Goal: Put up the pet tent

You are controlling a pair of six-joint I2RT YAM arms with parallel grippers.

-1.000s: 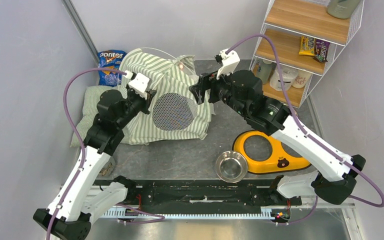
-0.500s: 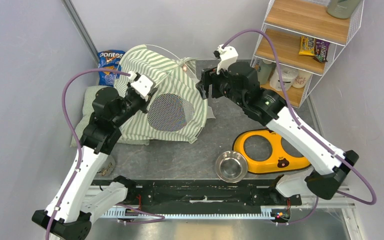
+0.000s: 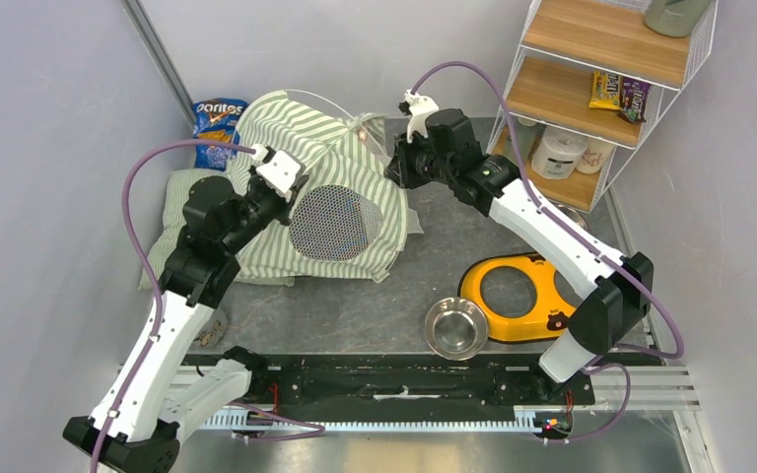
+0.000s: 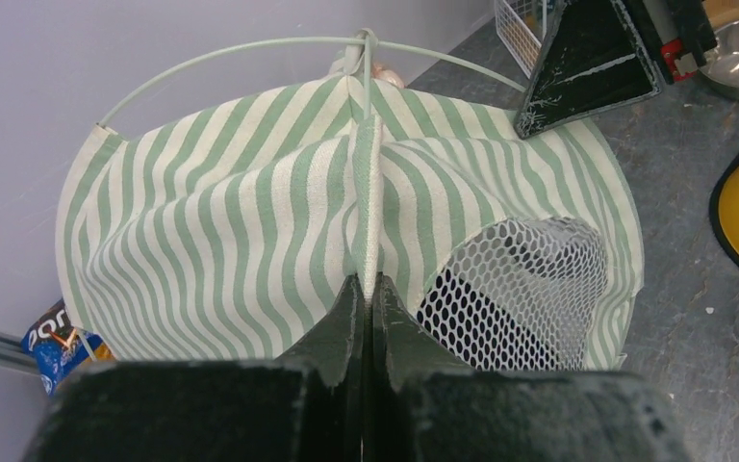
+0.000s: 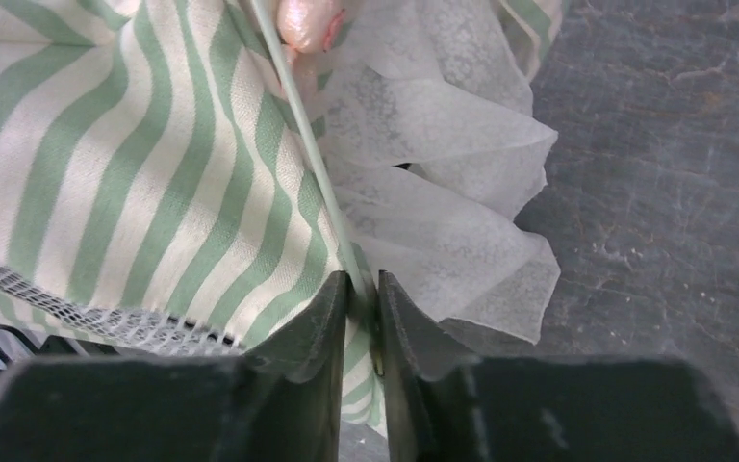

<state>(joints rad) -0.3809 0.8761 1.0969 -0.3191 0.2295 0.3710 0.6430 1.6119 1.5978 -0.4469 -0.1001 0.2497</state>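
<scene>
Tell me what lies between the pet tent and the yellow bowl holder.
Nothing: in the top view, only bare grey table separates the pet tent from the yellow bowl holder.

Near the worktop's (image 3: 375, 305) far-left corner I see only part of the cushion (image 3: 170, 227) under the pet tent (image 3: 286, 128); the chip bag (image 3: 215, 123) is mostly in plain view.

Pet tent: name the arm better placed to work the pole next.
Right, likely. The right pincer grips the thin pole at the pet tent edge; the left pincer only pinches the fabric seam.
</scene>
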